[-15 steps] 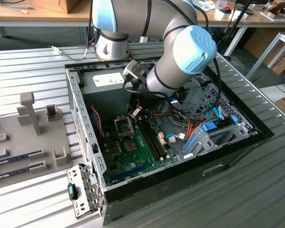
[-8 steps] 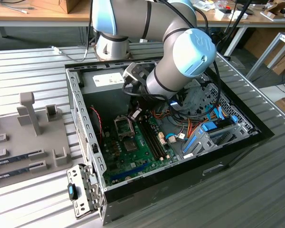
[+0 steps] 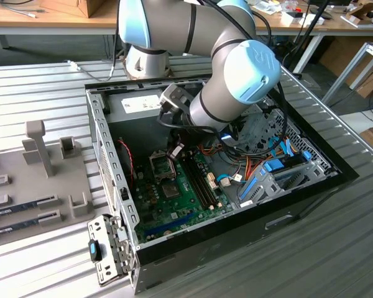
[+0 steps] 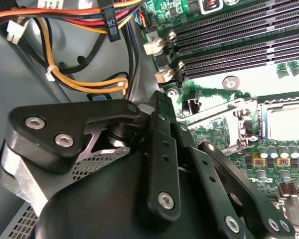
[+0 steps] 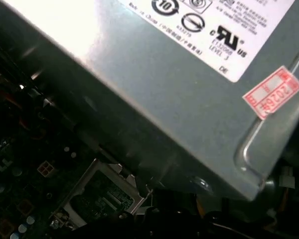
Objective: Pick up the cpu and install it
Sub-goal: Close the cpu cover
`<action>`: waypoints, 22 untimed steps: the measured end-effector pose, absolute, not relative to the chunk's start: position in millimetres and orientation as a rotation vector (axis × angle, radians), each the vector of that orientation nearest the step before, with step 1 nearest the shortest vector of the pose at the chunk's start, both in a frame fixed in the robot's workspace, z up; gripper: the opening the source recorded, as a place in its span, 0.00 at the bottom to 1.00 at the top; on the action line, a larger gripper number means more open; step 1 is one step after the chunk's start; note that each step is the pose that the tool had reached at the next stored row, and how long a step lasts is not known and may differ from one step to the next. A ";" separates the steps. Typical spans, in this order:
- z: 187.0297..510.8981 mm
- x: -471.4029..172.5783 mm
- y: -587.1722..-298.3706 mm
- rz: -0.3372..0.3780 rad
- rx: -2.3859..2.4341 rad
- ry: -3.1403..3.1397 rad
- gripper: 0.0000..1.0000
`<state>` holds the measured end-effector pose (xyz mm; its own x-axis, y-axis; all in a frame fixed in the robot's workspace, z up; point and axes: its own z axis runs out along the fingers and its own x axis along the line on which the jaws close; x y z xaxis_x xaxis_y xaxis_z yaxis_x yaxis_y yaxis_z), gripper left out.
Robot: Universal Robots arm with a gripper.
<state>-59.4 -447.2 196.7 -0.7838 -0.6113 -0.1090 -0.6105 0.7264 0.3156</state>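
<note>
Open PC case (image 3: 105, 133) on ribbed metal desk (image 3: 43, 93). Green motherboard (image 3: 174, 195) inside, metal-framed socket (image 3: 161, 166) with the CPU in it near its far end, black memory slots (image 3: 202, 183) just right of it. Grey power supply (image 5: 154, 89) at far wall. Orange/yellow cable bundle (image 4: 84, 82) beside the board.
</note>
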 end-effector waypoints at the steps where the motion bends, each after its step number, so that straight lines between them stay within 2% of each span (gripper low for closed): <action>1: 196.7 -59.9 -447.6 -0.532 1.032 -2.916 0.11; 22: 202.2 -60.2 -448.6 -0.532 1.036 -2.915 0.11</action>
<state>-60.2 -448.6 202.2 -0.7822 -0.6134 -0.1092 -0.6124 0.7247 0.3159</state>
